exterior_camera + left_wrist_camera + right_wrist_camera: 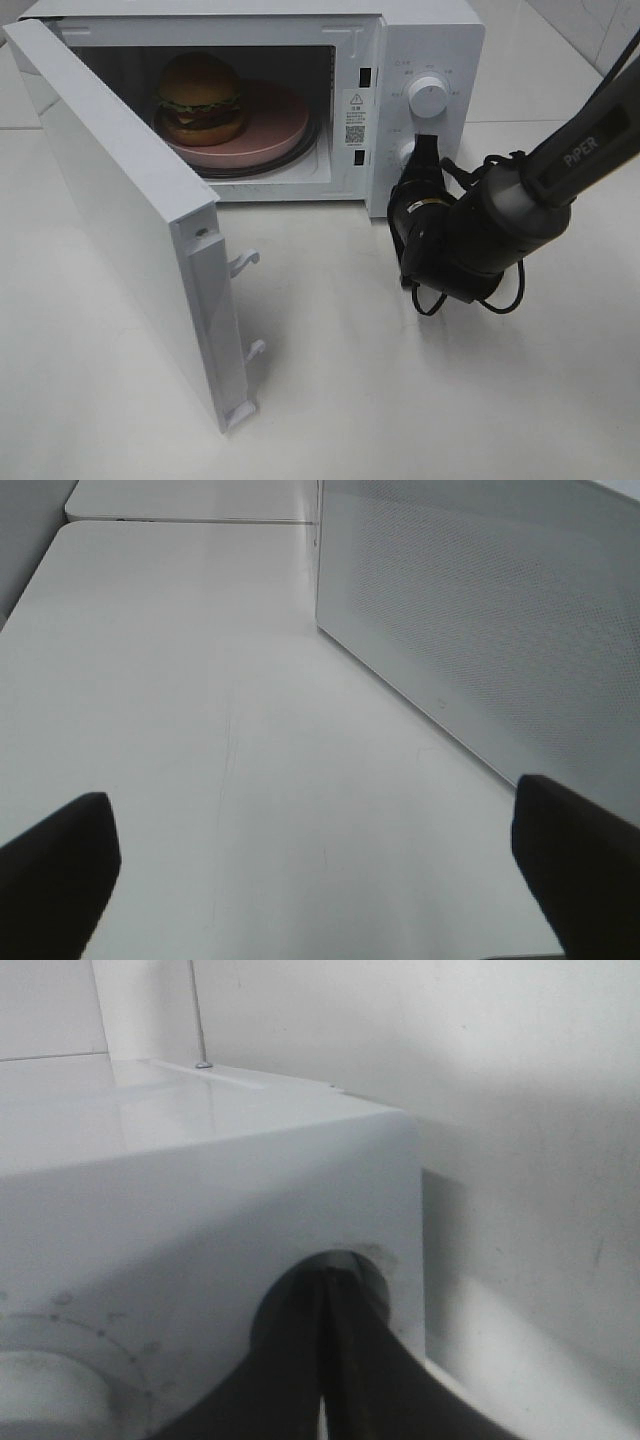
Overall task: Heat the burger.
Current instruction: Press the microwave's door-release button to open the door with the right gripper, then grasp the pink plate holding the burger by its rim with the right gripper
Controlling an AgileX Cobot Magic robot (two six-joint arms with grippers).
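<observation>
Your left gripper (310,795), seen only by its own wrist camera, hangs spread wide over the desk (200,680) beside a perforated white panel (480,630). At the desk's far edge, the high camera shows the microwave (440,50) with its door (110,200) open. The burger (200,97) sits inside on a pink plate (270,135). Your right gripper (425,150) is at the lower knob (405,152). Only its wrist view shows the fingers (360,1360) pressed together.

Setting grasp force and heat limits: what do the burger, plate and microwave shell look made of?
Burger: likely a plastic or rubber replica; the bun has a uniform glossy sheen. Plate: matte pink, ceramic or melamine, can't tell which. Microwave shell: white painted metal or plastic, smooth semi-gloss; side panel perforated.
</observation>
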